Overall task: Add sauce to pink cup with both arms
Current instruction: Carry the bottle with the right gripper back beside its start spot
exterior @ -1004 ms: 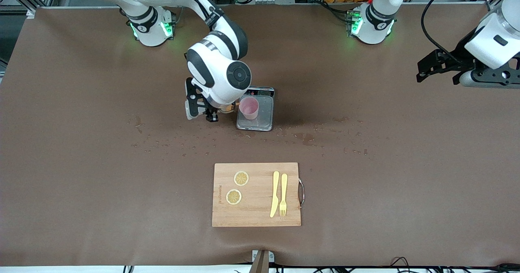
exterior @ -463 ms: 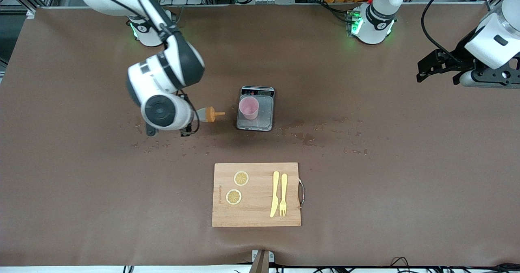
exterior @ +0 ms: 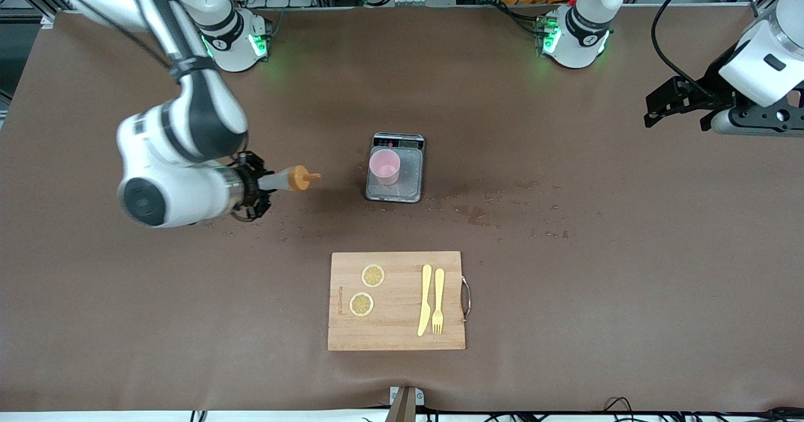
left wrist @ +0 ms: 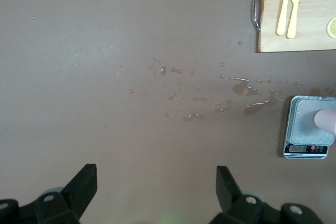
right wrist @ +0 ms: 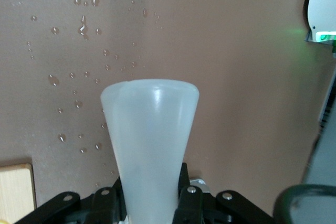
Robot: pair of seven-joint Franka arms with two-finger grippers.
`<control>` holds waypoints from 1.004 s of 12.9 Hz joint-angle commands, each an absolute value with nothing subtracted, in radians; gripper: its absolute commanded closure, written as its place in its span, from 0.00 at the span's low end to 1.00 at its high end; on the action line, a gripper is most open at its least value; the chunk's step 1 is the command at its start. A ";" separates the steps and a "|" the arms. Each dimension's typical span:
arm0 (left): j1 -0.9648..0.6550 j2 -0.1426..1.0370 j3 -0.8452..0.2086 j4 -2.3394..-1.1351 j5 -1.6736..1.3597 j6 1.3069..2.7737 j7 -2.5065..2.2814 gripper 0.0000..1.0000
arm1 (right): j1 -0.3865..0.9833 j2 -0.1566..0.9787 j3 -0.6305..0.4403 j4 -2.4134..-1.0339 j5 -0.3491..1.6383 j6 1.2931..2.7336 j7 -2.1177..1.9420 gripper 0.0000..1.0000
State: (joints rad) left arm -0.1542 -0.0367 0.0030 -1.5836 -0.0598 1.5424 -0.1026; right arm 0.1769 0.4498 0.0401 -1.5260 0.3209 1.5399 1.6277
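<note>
My right gripper (exterior: 254,186) is shut on the sauce bottle (exterior: 284,181), a whitish squeeze bottle with an orange nozzle cap. It holds the bottle on its side over the bare table, nozzle pointing toward the pink cup (exterior: 384,166). The cup stands upright on a grey scale (exterior: 409,180), apart from the nozzle. In the right wrist view the bottle's base (right wrist: 149,129) fills the middle between the fingers of my right gripper (right wrist: 149,203). My left gripper (exterior: 675,119) waits open and empty, high over the left arm's end of the table. It also shows in the left wrist view (left wrist: 156,174), as does the cup (left wrist: 326,121).
A wooden cutting board (exterior: 396,337) lies nearer the front camera, with two lemon slices (exterior: 373,275), a yellow knife (exterior: 425,299) and a fork (exterior: 438,301). Droplets and wet patches (exterior: 477,211) are scattered on the brown table around the scale.
My right arm has swung away from the cup toward the right arm's end of the table, carrying the bottle; the nozzle was beside the cup's rim. The left arm has not moved.
</note>
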 commanded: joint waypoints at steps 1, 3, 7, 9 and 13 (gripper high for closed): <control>-0.152 -0.051 0.002 -1.585 -0.067 1.536 -0.094 0.00 | 0.002 0.431 0.060 -1.546 0.463 1.461 1.427 1.00; -0.150 -0.048 0.002 -1.583 -0.067 1.536 -0.094 0.00 | -0.108 0.440 0.058 -1.590 0.535 1.436 1.259 1.00; -0.152 -0.046 0.002 -1.565 -0.068 1.537 -0.094 0.00 | -0.293 0.540 0.058 -1.629 0.649 1.344 0.967 1.00; -0.160 -0.043 0.002 -1.554 -0.066 1.536 -0.100 0.00 | -0.371 0.622 0.058 -1.629 0.670 1.296 0.812 1.00; -0.160 -0.041 0.002 -1.554 -0.064 1.537 -0.098 0.00 | -0.458 0.707 0.057 -1.660 0.675 1.258 0.577 1.00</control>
State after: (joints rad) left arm -0.1593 -0.0368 0.0017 -1.5622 -0.0598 1.5431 -0.1026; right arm -0.4256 0.7009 0.0366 -1.6469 0.6458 1.2845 0.6423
